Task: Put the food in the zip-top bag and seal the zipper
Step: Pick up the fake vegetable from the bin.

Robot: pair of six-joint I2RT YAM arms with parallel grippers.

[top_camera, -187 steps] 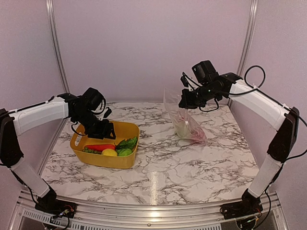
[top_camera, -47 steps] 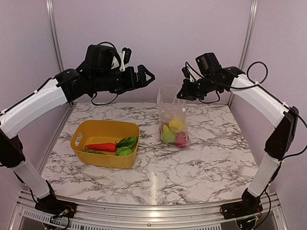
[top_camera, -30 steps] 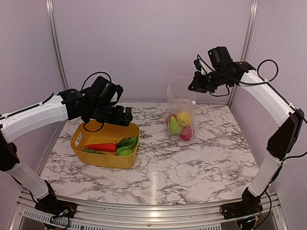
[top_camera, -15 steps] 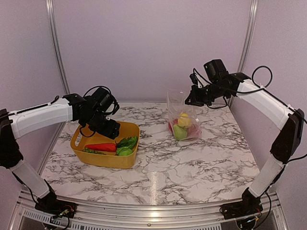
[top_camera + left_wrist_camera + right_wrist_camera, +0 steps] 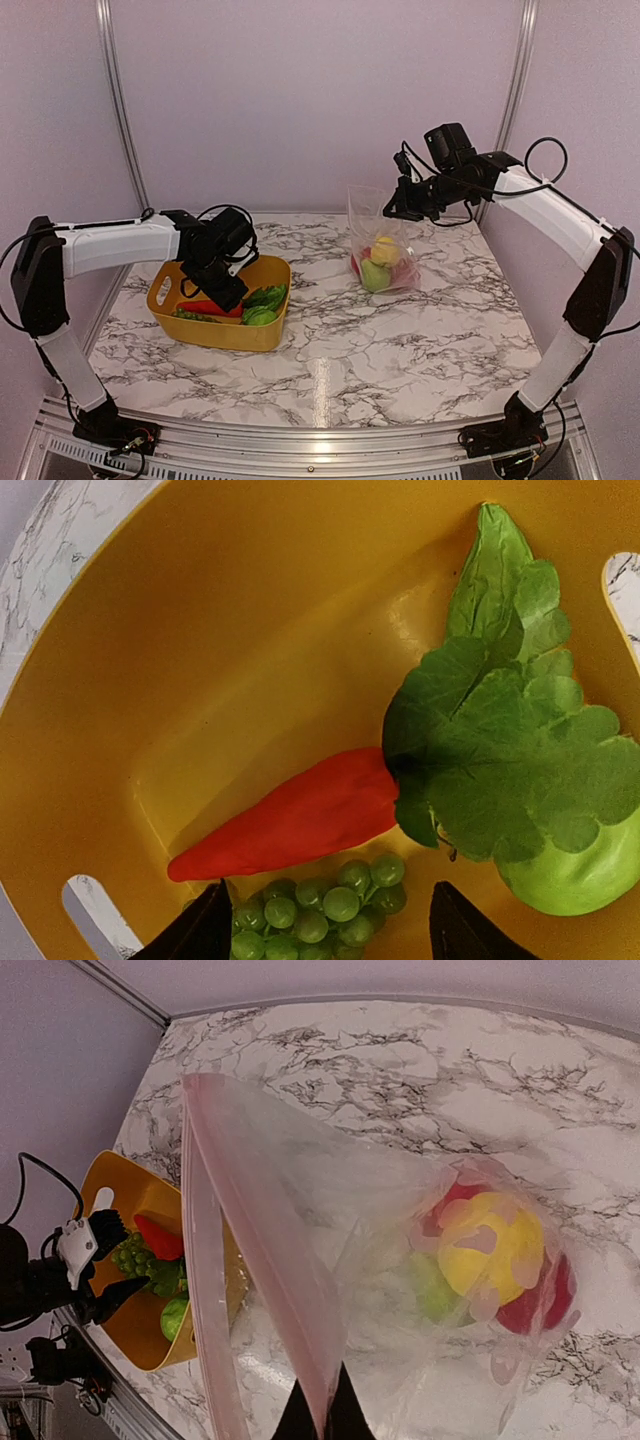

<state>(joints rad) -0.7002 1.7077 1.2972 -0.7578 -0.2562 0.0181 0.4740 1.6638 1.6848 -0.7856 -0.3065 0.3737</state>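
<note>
My left gripper [image 5: 216,292] is open and low inside the yellow basket [image 5: 252,340]. In the left wrist view its fingertips [image 5: 205,932] straddle green grapes [image 5: 322,904] just below the orange-red carrot [image 5: 300,820]. Green leafy pieces [image 5: 500,740] and a green round fruit [image 5: 580,872] lie to the right. My right gripper [image 5: 393,210] is shut on the mouth edge of the clear zip-top bag [image 5: 381,252] and holds it up with its bottom on the table. The pinkish zipper [image 5: 268,1245] is open. The bag holds a yellow lemon [image 5: 490,1250], a green pear [image 5: 435,1290] and red pieces [image 5: 530,1305].
The basket stands at the left of the marble table [image 5: 400,350], the bag at the back centre-right. Metal frame posts [image 5: 112,90] and pink walls close in the back and sides.
My left gripper, raised near the bag 1.6 s ago, has swung back and come down open into the basket. The lemon went from basket to bag. My right gripper lowered the bag slightly.
</note>
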